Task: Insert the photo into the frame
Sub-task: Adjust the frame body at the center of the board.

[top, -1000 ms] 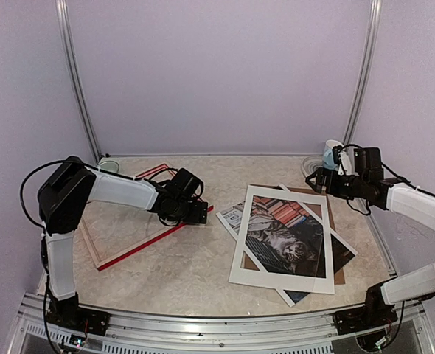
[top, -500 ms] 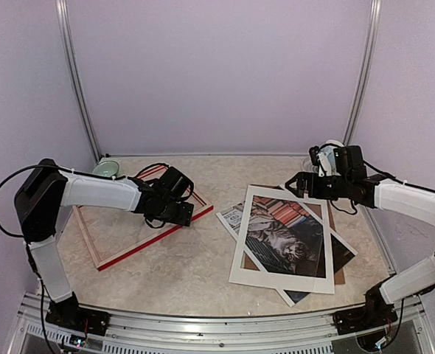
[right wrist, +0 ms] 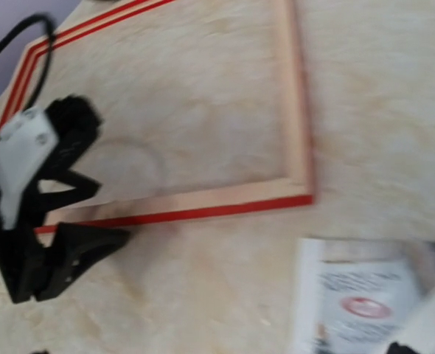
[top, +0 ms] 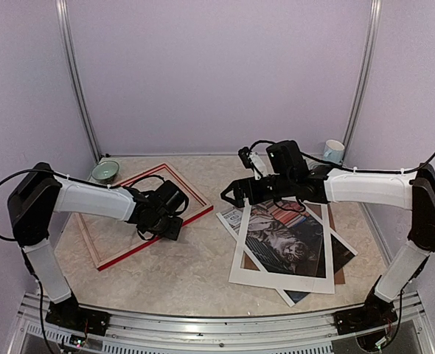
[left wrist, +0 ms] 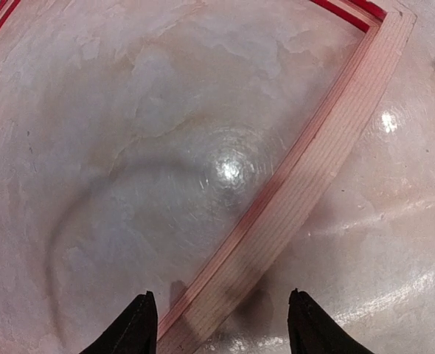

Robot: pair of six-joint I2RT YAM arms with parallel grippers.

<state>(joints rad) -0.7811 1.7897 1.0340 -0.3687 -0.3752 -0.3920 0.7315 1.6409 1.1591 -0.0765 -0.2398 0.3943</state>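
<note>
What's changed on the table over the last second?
The right end effector swung left from the far right corner, jaws open, and now hangs by the far left corner of the photo and mat. The left end effector shifted left along the frame's near rail, its jaws narrowing but open astride that rail. Nothing was gripped or released. Frame, photo and mat stayed put.

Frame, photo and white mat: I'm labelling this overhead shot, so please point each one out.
frame [top: 125, 254], top view, red near rail.
photo [top: 280, 240], top view, cat showing through the mat's window.
white mat [top: 280, 282], top view, near border.
</note>
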